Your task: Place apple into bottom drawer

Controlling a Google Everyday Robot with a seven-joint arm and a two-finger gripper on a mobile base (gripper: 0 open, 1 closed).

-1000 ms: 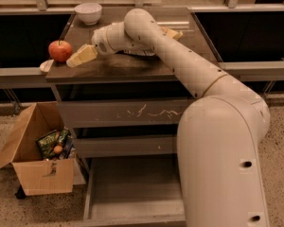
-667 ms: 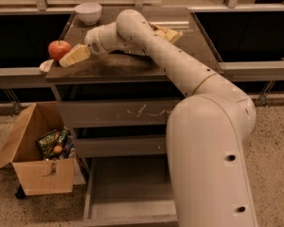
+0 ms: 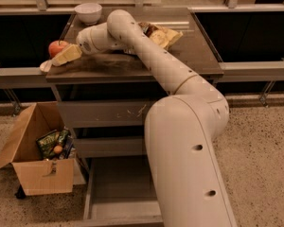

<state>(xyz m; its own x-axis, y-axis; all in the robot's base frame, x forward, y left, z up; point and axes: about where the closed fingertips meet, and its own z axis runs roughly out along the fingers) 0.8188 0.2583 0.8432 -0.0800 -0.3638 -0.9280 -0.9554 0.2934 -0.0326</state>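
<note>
The red apple sits at the left edge of the dark table top. My gripper is right at the apple, open, with one cream finger across its front right side; the other finger is hidden behind it. The apple rests on the table. The bottom drawer is pulled out at floor level below the table, and its bare grey floor shows. My arm's big white base covers the drawer's right part.
A white bowl stands at the table's back left and a chip bag lies behind my arm. Two shut drawer fronts sit above the open drawer. An open cardboard box with packets stands on the floor at left.
My gripper has moved left along the table top and has come up against the apple. The apple has stayed in about the same place.
</note>
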